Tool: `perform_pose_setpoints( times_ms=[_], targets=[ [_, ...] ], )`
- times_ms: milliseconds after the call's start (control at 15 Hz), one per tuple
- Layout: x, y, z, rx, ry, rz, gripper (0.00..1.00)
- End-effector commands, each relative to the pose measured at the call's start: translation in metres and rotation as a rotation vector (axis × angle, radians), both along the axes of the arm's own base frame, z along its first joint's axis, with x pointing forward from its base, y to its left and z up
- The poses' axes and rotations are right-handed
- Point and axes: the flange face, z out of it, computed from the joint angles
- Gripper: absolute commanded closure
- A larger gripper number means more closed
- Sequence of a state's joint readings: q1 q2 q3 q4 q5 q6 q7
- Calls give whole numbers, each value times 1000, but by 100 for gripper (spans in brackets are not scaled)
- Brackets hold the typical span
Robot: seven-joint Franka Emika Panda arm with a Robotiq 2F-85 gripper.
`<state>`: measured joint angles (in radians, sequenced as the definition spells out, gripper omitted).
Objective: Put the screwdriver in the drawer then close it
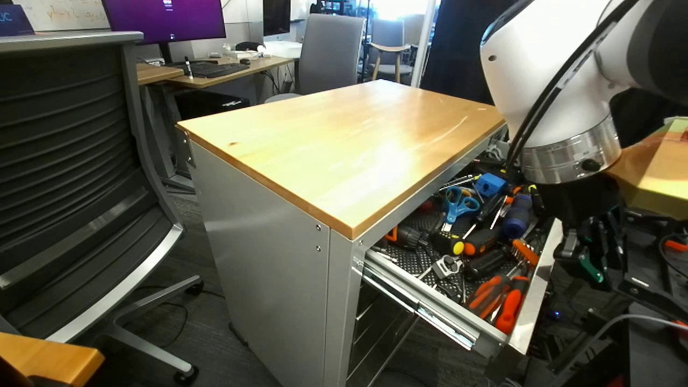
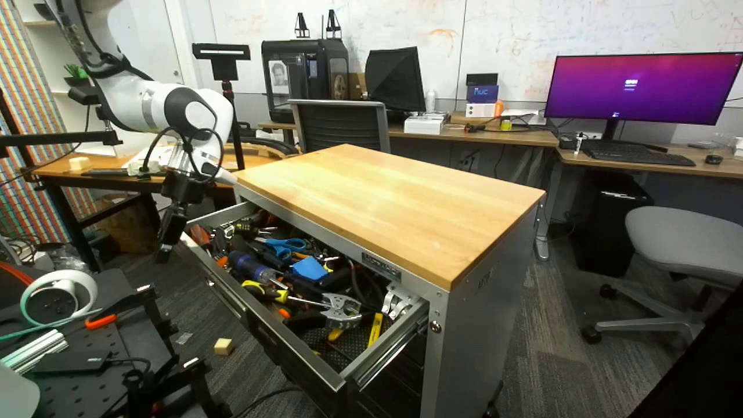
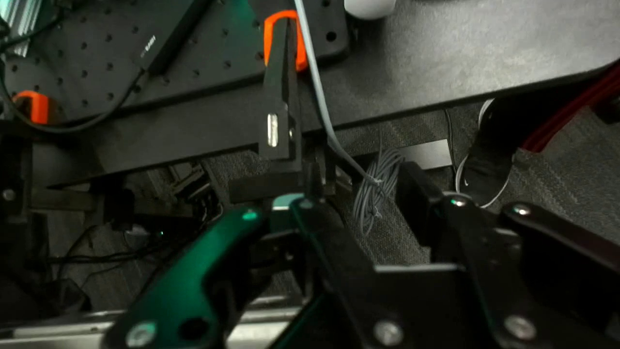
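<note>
The drawer (image 1: 539, 285) is pulled out from under the cabinet's wood top and is full of tools. It is also open in an exterior view (image 2: 302, 351). The stubby black screwdriver cannot be told apart among the dark tools in the drawer; none shows on the wood top (image 1: 355, 140). My gripper (image 1: 586, 269) hangs pointing down just outside the drawer front, towards one end of it (image 2: 165, 249). In the wrist view the fingers (image 3: 362, 182) stand apart with carpet and cable showing between them, and nothing is held. A pale metal edge shows at the bottom left there.
A black perforated board (image 3: 193, 63) with orange clamps (image 3: 286, 39) lies on a dark table facing the drawer, also visible in an exterior view (image 2: 75, 371). A bundled grey cable (image 3: 378, 189) and a person's shoe (image 3: 484, 165) are on the floor. A chair (image 1: 80, 188) stands beside the cabinet.
</note>
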<state>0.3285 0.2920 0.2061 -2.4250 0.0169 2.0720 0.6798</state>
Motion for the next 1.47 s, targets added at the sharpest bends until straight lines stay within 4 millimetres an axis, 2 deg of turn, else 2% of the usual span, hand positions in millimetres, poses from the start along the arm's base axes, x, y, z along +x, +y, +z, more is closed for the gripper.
perform_pose_setpoints(
  times_ms=[0,67,267,533,933,1400],
  targets=[
    [28,20,-19,-2,-70,47,87],
    [36,24,-23,6,-105,41,93],
    [51,39,-18,16,-206,52,99],
    [72,51,-2,-2,-368,105,93],
    [101,64,2,-74,-599,192,95],
    [117,85,10,-162,-845,268,93]
  ],
)
